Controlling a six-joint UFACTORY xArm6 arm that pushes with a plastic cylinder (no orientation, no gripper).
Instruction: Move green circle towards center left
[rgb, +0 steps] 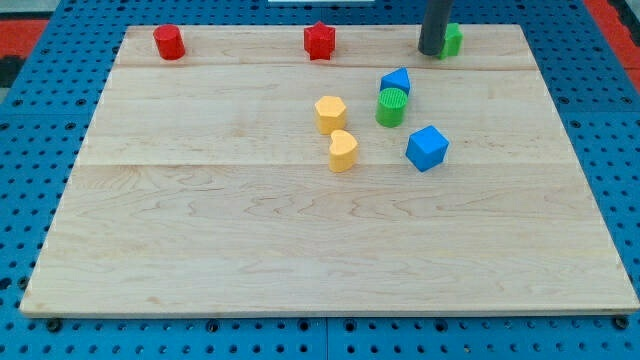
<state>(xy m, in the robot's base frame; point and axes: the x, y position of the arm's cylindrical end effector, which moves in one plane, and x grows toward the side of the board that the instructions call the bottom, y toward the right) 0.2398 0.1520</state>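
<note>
my tip is bare, holding nothing, parked at the bench's top edge touching a green block, while the green circle sits lower and slightly left, tucked under the blue block, so i'd need to get round to its right.

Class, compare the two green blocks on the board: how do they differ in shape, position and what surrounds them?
The green circle is round, fully visible, mid-board, close beside a blue block. The other green block sits at the view's top edge, partly hidden behind my tip, so its shape is unclear. Both share one green.
</note>
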